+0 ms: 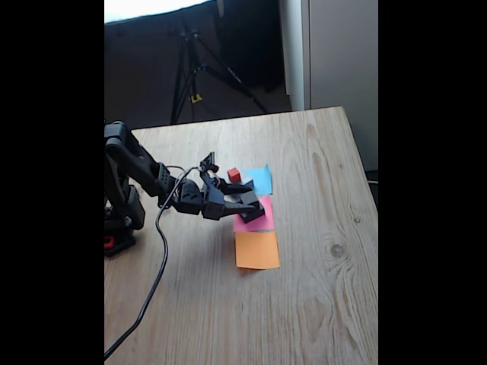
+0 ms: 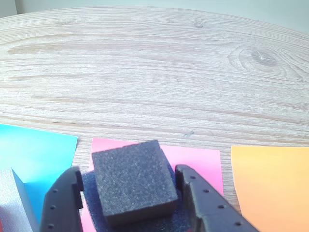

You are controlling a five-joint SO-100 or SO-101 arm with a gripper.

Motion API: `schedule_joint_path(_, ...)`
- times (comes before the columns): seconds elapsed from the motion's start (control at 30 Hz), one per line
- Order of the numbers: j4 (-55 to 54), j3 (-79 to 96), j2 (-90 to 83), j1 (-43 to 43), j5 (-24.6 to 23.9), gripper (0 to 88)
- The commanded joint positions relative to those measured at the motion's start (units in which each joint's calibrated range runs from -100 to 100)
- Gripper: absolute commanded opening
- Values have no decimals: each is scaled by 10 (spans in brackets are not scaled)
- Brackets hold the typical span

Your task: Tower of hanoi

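In the wrist view a small black cube (image 2: 133,181) sits on a wider black block (image 2: 91,191), which lies on the pink paper (image 2: 200,162). My gripper (image 2: 128,170) is open and straddles the cube. The left finger (image 2: 63,203) stands a little off it and the right finger (image 2: 203,203) is close to its side. A grey block (image 2: 14,198) shows at the lower left on the blue paper (image 2: 38,150). In the fixed view the gripper (image 1: 247,200) hangs over the pink paper (image 1: 259,219), and a tiny red cube (image 1: 233,174) stands at the blue paper's (image 1: 262,179) left edge.
An orange paper square (image 1: 257,249) lies nearest the camera in the row, seen too in the wrist view (image 2: 273,186). The arm's base (image 1: 118,220) and its cable (image 1: 156,274) are at the table's left. Bare wood stretches to the right and front.
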Motion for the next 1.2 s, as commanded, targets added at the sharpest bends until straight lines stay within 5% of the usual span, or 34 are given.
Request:
schedule_joint_path(0.0,-9,-10,-3,-8,14,189)
schedule_joint_path(1.17,-7,-3,-2,-11,46,95)
